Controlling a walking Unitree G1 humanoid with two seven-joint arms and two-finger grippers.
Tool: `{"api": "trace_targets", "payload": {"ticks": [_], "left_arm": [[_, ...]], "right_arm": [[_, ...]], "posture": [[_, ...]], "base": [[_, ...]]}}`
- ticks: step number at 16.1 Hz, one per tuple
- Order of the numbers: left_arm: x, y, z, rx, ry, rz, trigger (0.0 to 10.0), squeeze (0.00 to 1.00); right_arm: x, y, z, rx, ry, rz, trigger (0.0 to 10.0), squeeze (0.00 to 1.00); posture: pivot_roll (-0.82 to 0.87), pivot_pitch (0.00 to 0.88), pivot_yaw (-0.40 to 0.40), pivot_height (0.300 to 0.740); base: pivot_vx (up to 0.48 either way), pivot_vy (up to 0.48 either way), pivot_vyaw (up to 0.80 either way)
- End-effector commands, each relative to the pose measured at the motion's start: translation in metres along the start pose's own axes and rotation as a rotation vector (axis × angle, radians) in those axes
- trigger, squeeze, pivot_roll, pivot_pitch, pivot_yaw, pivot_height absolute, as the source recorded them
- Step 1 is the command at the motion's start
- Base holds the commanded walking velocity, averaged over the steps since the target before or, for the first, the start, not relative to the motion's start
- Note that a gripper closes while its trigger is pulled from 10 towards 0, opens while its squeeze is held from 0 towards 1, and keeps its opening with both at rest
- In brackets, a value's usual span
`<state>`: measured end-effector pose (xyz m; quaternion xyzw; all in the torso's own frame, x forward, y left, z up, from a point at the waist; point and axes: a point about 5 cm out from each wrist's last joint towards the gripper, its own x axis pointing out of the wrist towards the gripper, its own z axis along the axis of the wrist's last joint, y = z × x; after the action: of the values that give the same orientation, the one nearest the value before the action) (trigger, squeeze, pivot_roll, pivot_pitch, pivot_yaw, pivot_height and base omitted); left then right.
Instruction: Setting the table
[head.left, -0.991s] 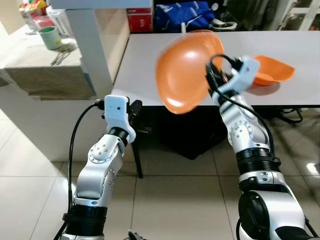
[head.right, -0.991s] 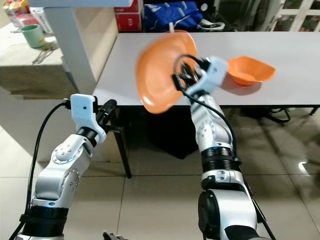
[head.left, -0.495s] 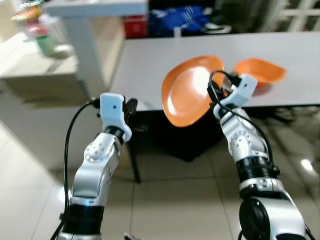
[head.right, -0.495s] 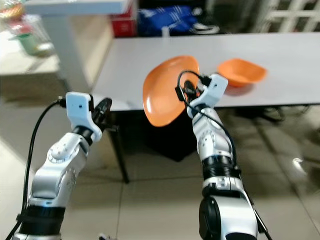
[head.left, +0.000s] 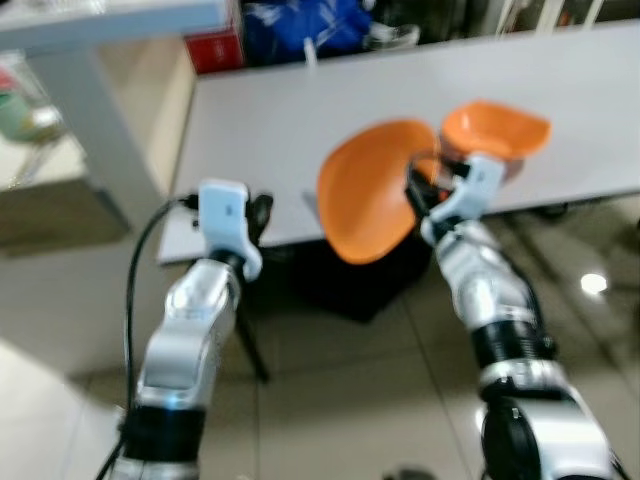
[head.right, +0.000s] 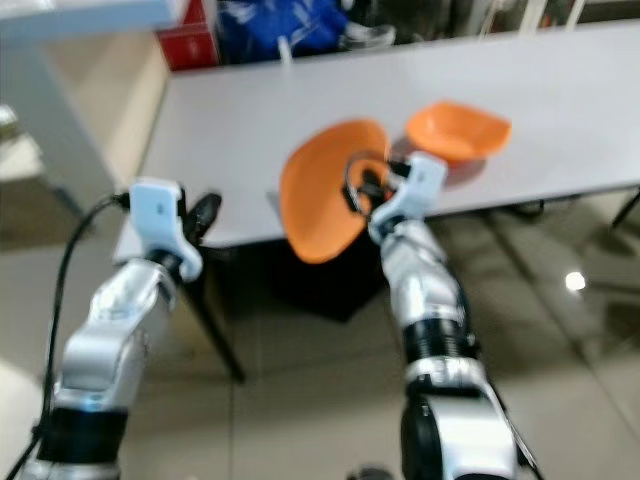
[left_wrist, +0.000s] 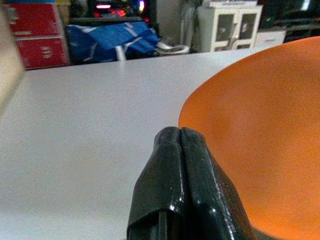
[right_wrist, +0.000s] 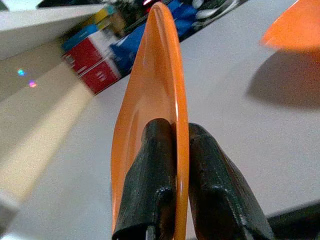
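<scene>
My right gripper (head.left: 413, 190) is shut on the rim of an orange plate (head.left: 368, 192), holding it tilted on edge over the near edge of the grey table (head.left: 270, 120). In the right wrist view the fingers (right_wrist: 155, 150) pinch the plate rim (right_wrist: 150, 70) from both sides. An orange bowl (head.left: 497, 128) rests on the table just beyond and to the right of the plate. My left gripper (head.left: 261, 209) is raised at the table's near left edge, shut with nothing in it (left_wrist: 180, 137), and the plate (left_wrist: 260, 140) shows beside it.
A blue bag (head.left: 300, 18) and red boxes (left_wrist: 35, 35) lie beyond the table's far side. A white pillar (head.left: 90, 110) and a low counter stand at the left. Tiled floor (head.left: 350, 400) lies below. The pictures are blurred.
The whole view has shifted as the camera moved toward the table. The plate, still in my right gripper, now sits lower and closer to the bowl. The left gripper stays shut.
</scene>
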<state>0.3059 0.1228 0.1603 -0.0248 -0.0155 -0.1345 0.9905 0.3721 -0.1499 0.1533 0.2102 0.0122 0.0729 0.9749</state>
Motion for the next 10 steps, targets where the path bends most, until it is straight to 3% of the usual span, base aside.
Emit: {"api": "trace_targets", "payload": {"ticks": [1, 5, 9, 10], "left_arm": [[0.001, -0.001, 0.004, 0.020, -0.010, -0.008, 10.0, 0.00], [0.002, -0.001, 0.004, 0.017, -0.007, -0.007, 10.0, 0.00], [0.001, -0.003, 0.003, 0.001, -0.009, -0.009, 10.0, 0.00], [0.001, -0.003, 0.003, -0.002, -0.007, -0.013, 10.0, 0.00]], "right_arm": [[0.001, 0.004, 0.008, -0.023, -0.042, 0.009, 10.0, 0.00], [0.000, 0.018, 0.006, -0.117, -0.048, 0.075, 10.0, 0.00], [0.000, 0.047, 0.012, -0.240, -0.068, 0.242, 10.0, 0.00], [0.003, 0.058, 0.021, -0.232, -0.088, 0.293, 10.0, 0.00]], "posture": [[-0.11, 0.000, 0.070, 0.740], [-0.11, 0.000, 0.073, 0.740], [-0.11, 0.000, 0.073, 0.740], [-0.11, 0.000, 0.073, 0.740]], "base": [[0.480, 0.000, 0.00], [0.474, 0.000, 0.00], [0.000, 0.000, 0.00], [0.000, 0.000, 0.00]]}}
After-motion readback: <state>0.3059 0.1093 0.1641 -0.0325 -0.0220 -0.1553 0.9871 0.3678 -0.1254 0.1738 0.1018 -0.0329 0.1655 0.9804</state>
